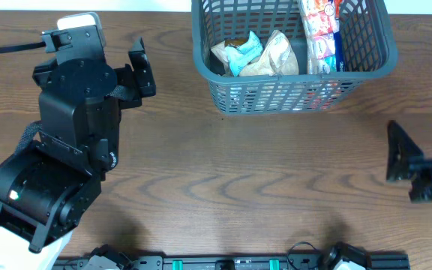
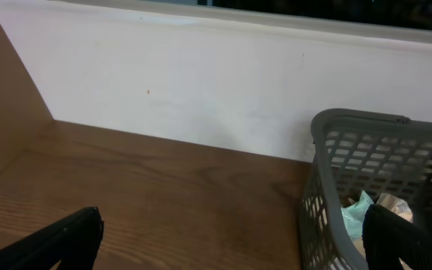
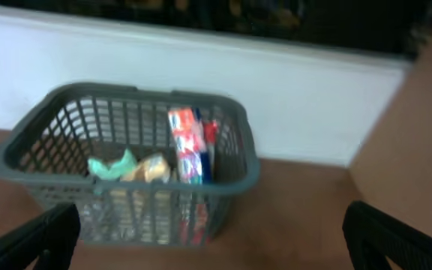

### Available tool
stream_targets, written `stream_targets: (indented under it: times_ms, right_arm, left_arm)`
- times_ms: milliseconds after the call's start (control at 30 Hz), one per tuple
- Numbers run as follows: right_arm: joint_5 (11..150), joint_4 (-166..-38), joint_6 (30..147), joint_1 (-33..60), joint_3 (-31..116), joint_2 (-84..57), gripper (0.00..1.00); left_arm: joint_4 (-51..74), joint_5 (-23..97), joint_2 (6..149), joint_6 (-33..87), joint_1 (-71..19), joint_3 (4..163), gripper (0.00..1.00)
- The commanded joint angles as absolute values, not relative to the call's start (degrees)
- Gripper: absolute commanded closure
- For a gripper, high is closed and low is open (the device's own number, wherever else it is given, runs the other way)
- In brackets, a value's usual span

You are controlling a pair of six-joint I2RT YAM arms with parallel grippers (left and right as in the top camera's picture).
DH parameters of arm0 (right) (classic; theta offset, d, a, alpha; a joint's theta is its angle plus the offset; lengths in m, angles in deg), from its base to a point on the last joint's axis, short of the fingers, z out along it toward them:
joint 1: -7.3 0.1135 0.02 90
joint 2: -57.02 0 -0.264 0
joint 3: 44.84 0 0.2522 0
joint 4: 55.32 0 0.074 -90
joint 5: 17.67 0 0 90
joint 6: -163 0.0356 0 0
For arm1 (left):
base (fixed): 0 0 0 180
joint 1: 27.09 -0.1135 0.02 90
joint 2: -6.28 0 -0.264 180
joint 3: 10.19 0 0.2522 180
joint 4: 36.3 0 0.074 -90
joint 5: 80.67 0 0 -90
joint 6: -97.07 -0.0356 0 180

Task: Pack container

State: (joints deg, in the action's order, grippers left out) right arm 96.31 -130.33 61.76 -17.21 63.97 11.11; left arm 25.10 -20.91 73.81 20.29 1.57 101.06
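Note:
The container (image 1: 291, 96), a grey-blue lattice basket, stands at the table's far edge, right of centre. Inside lie a light blue packet (image 1: 244, 51), a tan packet (image 1: 277, 57) and red-and-white packets (image 1: 319, 34) along the right side. My left gripper (image 1: 142, 69) hovers open to the left of the basket, holding nothing. In the left wrist view the basket's near corner (image 2: 327, 217) sits between my left gripper's (image 2: 231, 247) spread fingers, close to the right one. My right gripper (image 3: 212, 244) is open and empty, well short of the basket (image 3: 126, 91).
A white wall (image 2: 201, 82) runs behind the table's far edge. The bulky left arm (image 1: 66, 150) fills the left side of the table. One dark right finger (image 1: 400, 154) shows at the right edge. A black rail (image 1: 231, 262) lines the front.

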Motion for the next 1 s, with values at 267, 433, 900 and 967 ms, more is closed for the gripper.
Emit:
stream_targets:
  times_ms: [267,433,900,967]
  right_arm:
    - [93.06,-103.25,59.00,-6.22,30.96,22.60,0.01]
    - [93.03,-94.71,58.98,-5.08,19.01,25.95,0.01]
    - [90.96,-62.88,58.74,-0.29,-13.82,38.32,0.01]
    - [89.52,-61.53,58.76,1.59,-16.31,40.35,0.01]
  left_arm:
    - [25.21,-21.78,74.07,19.57,1.53,101.68,0.01]
    - [25.21,-21.78,74.07,19.57,1.53,101.68,0.02]
    - [25.21,-21.78,74.07,19.57,1.53,101.68,0.01]
    - [25.21,-21.78,74.07,19.54,1.53,101.68,0.01]
